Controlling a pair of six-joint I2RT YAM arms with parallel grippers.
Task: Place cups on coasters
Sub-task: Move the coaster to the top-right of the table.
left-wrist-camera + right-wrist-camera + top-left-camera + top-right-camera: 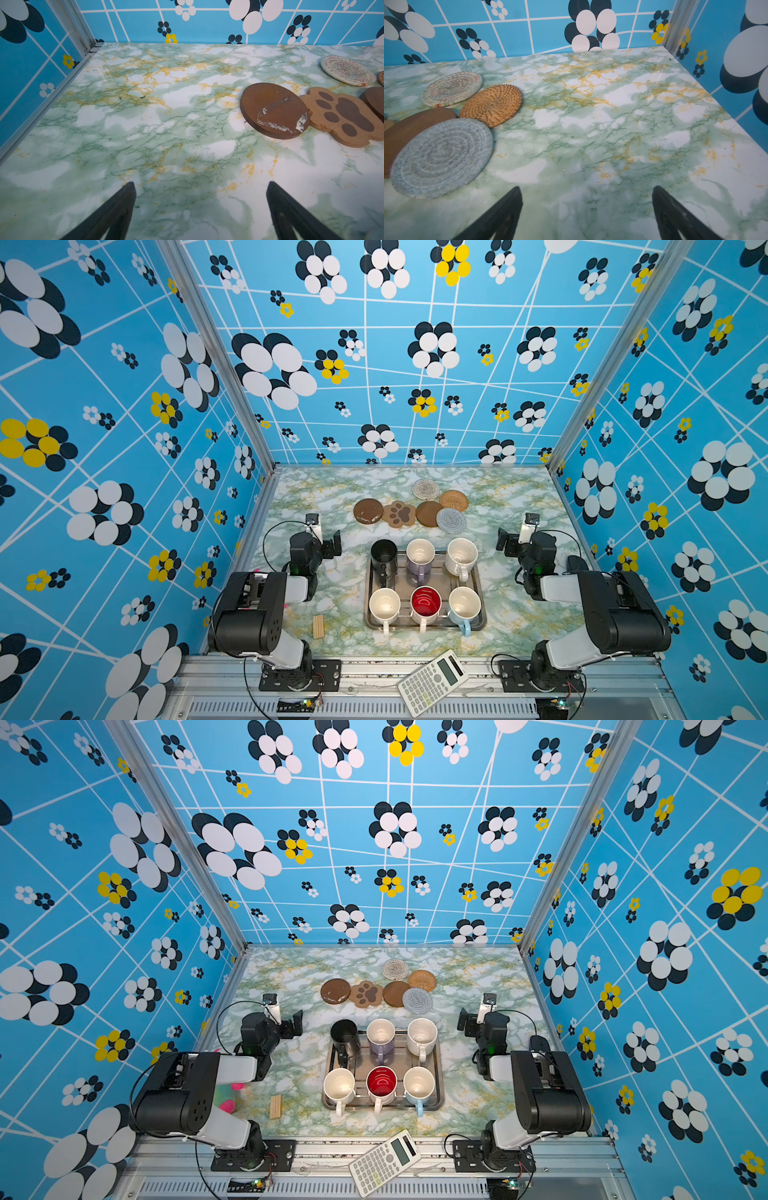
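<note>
Metal tray (441, 578) holds 6 cups (425, 602), coasters (399, 514) lie beyond it; L hand (200, 185) & R hand (586, 189) both spread wide.

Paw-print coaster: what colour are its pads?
Dark brown on tan; the paw-print coaster shows best in the left wrist view.

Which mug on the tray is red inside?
The middle mug in the near row on the tray, between the white mug and light blue mug; the others are pale or black inside.

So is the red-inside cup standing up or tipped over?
Standing up. In a top view the red-inside cup shows its round open mouth facing upward, sitting in the metal tray.
</note>
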